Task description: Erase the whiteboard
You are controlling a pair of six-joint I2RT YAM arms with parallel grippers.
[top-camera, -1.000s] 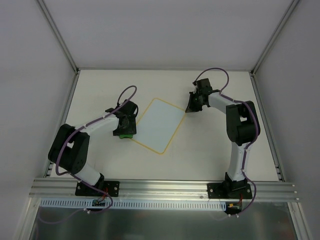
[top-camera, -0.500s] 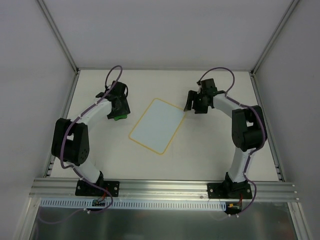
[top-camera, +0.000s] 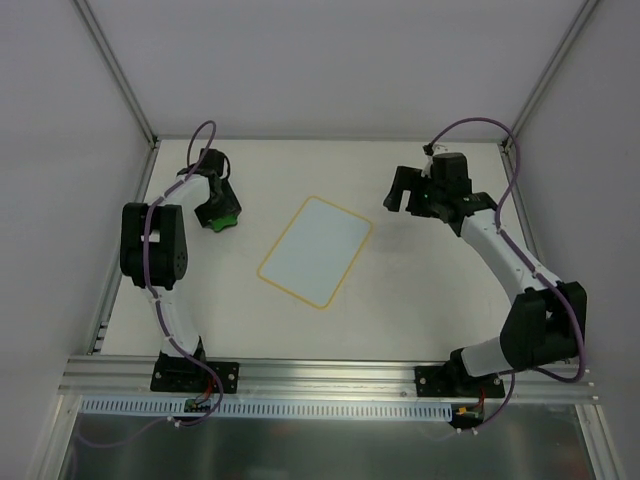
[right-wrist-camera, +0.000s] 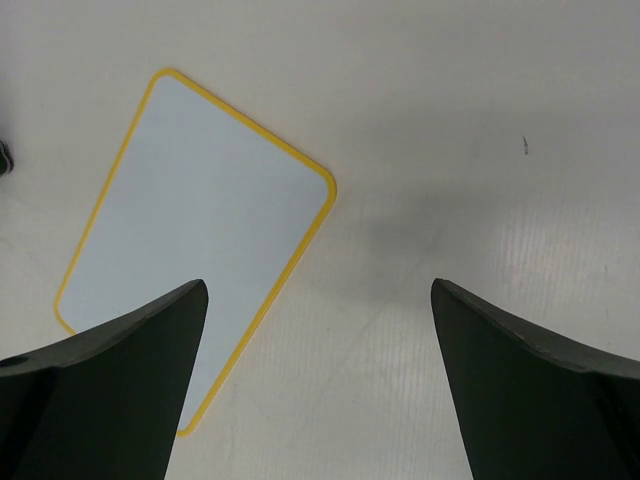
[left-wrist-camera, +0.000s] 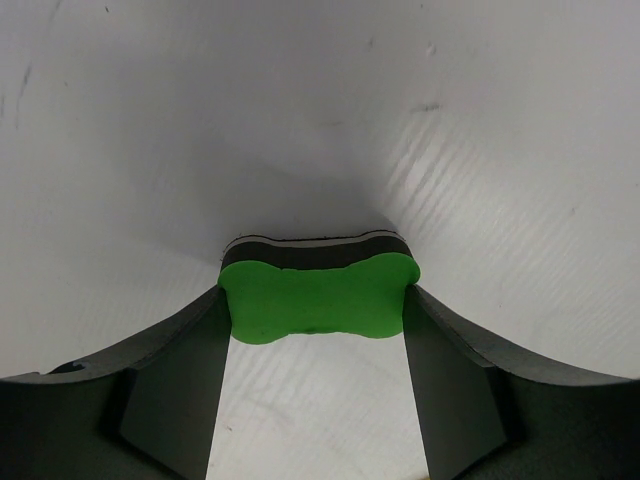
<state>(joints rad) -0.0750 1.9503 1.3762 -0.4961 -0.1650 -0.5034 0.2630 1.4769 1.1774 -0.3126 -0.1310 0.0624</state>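
The whiteboard (top-camera: 315, 250), white with a thin yellow border, lies tilted in the middle of the table, and I see no marks on it. The right wrist view shows it (right-wrist-camera: 190, 220) at the left. My left gripper (top-camera: 221, 215) is at the far left of the table, well clear of the board, shut on a green eraser block (top-camera: 227, 220). In the left wrist view the eraser (left-wrist-camera: 318, 298) sits pinched between my two fingertips, low over the table. My right gripper (top-camera: 408, 195) hangs open beyond the board's far right corner, its jaws (right-wrist-camera: 318, 287) wide apart with nothing between them.
White enclosure walls stand close on the left, right and back, with aluminium posts (top-camera: 120, 75) at the back corners. An aluminium rail (top-camera: 320, 375) carrying both arm bases runs along the near edge. A dark speck (right-wrist-camera: 525, 146) marks the table right of the board.
My left arm swung from the board's left edge to the far left with the eraser. My right gripper left the board's corner, opened wide and drew back to the right.
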